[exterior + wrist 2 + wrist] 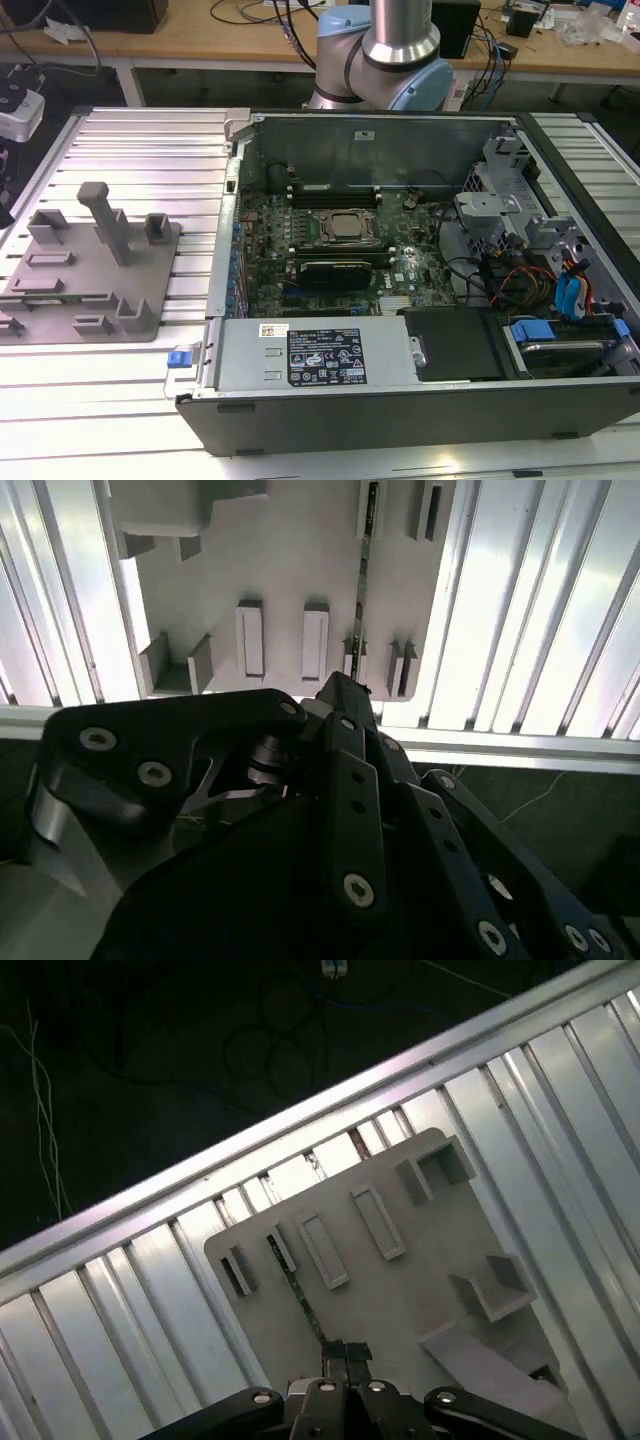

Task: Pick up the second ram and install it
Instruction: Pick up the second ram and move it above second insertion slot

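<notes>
Ram [362, 580] flanked by tray posts [316, 640], open above

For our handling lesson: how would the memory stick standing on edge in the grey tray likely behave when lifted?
The second ram looks thin and flat, so probably light and stiff but fragile. Standing on edge in slots of the grey tray, it may tip if nudged sideways.
</notes>
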You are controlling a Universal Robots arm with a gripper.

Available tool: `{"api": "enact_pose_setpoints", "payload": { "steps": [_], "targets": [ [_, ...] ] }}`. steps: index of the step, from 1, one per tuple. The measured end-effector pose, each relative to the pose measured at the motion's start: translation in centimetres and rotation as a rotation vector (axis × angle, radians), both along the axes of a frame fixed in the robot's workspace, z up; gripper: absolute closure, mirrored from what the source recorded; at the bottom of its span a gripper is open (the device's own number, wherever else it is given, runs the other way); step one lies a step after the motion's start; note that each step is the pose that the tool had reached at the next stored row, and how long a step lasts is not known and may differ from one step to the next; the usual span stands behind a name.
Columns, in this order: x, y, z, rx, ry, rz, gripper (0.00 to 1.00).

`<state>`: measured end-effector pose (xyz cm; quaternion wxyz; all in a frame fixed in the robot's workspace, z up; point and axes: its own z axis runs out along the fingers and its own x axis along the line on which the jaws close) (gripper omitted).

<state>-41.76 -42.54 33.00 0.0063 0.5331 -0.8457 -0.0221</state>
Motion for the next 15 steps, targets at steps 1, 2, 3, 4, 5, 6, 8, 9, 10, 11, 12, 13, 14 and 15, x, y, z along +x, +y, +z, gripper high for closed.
{"api": "enact_pose_setpoints", "payload": {
  "steps": [1, 2, 3, 4, 5, 6, 8, 9, 10, 11, 12, 13, 14, 15],
  "targets": [
    [0.0, 0.0, -0.02, 0.0001, 0.0, 0.031, 0.92],
    [0.0, 0.0, -0.02, 0.0, 0.0, 0.051, 0.92],
    [0.0, 0.0, -0.05, 0.0001, -0.0001, 0.083, 0.92],
    [0.0, 0.0, -0.09, 0.0, 0.0001, 0.111, 0.92],
    [0.0, 0.01, -0.13, 0.0, 0.0001, 0.145, 0.92],
    [0.0, 0.0, -0.2, 0.0, 0.0001, 0.173, 0.92],
    [0.0, 0.0, -0.52, 0.0, 0.0, 0.19, 0.92],
    [0.0, 0.0, -0.65, 0.0, -0.0001, 0.194, 0.92],
    [0.0, 0.0, -0.93, 0.0, -0.0001, 0.204, 0.92],
    [0.0, 0.0, -1.21, 0.0, 0.0, 0.213, 0.92],
    [0.0, 0.0, -1.44, 0.0, 0.0, 0.228, 0.92],
    [0.0, 0.0, -1.52, 0.0, 0.0, 0.236, 0.92],
    [0.0, 0.0, -1.63, 0.0, 0.0, 0.244, 0.92],
    [0.0, 0.0, -1.81, 0.0, 0.0001, 0.255, 0.92]
  ]
}}
